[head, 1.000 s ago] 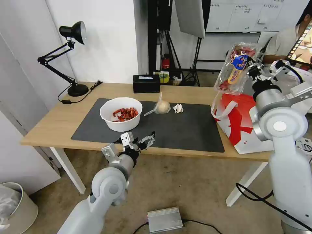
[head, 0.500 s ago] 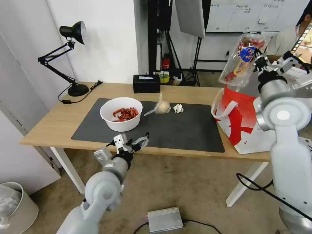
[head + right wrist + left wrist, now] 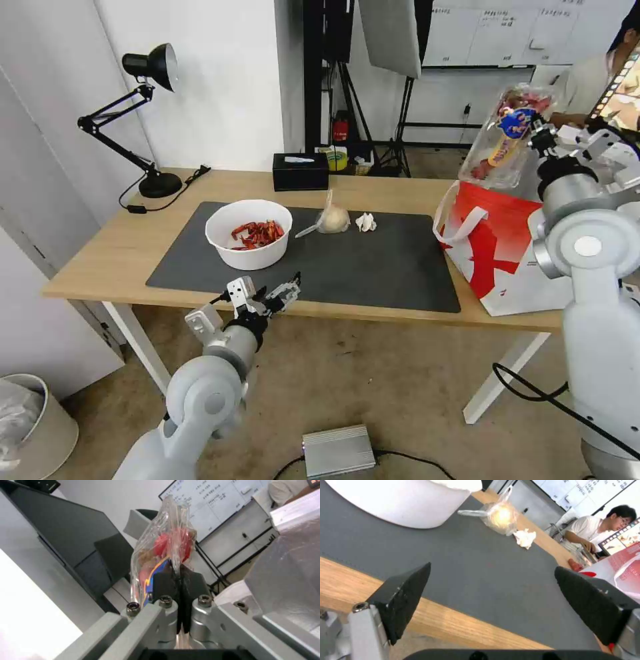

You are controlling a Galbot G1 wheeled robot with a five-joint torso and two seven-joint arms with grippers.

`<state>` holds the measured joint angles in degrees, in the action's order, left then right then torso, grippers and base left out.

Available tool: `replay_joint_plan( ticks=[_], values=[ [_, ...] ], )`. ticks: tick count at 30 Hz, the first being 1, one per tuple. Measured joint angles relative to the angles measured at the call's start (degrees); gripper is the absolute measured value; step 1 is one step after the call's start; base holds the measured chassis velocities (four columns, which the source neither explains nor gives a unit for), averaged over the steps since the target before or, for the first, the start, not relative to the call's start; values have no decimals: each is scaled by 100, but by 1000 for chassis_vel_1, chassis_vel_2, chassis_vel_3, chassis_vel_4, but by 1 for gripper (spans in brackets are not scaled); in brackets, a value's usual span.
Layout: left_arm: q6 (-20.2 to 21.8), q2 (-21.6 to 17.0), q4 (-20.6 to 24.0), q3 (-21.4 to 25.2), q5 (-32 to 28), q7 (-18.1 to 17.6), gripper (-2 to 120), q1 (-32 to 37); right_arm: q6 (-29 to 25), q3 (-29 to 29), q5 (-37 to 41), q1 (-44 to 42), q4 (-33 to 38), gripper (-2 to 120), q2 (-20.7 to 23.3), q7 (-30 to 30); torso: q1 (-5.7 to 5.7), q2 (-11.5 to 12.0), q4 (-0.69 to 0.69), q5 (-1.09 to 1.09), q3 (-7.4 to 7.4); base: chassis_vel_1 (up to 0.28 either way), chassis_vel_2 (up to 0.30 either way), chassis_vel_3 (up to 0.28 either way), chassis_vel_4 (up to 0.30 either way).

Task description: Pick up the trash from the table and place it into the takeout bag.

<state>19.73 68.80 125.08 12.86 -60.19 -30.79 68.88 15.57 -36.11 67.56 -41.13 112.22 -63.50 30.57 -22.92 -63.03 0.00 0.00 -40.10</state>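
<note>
My right gripper (image 3: pixel 539 130) is shut on the clear plastic package (image 3: pixel 505 137) with red bits, held tilted above the open red-and-white takeout bag (image 3: pixel 497 250) at the table's right end. In the right wrist view the fingers (image 3: pixel 163 582) pinch the package (image 3: pixel 165 547) edge. On the dark mat (image 3: pixel 373 267) sit the white bowl (image 3: pixel 249 233) of red scraps, the knotted clear bag (image 3: pixel 331 219) and the crumpled tissue (image 3: pixel 365 222). My left gripper (image 3: pixel 275 295) hangs open at the table's front edge, below the bowl; its wrist view shows the bowl (image 3: pixel 400 502), bag (image 3: pixel 500 517) and tissue (image 3: pixel 525 537).
A black tissue box (image 3: pixel 300 171) stands at the table's back edge and a black desk lamp (image 3: pixel 143 120) at the back left. A white waste bin (image 3: pixel 30 427) is on the floor at left, a grey metal box (image 3: pixel 339 450) on the floor in front.
My right gripper carried the package to the right, over the takeout bag's opening. My left arm shifted slightly left along the table's front edge.
</note>
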Motion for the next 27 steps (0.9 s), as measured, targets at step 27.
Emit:
replay_joint_plan(
  ticks=[27],
  values=[
    [-7,17,48,40,6,11,100,71,-125,-251,128,-218,137,0,32,49,0,0,0,0,0,0,0,0,0]
  ],
)
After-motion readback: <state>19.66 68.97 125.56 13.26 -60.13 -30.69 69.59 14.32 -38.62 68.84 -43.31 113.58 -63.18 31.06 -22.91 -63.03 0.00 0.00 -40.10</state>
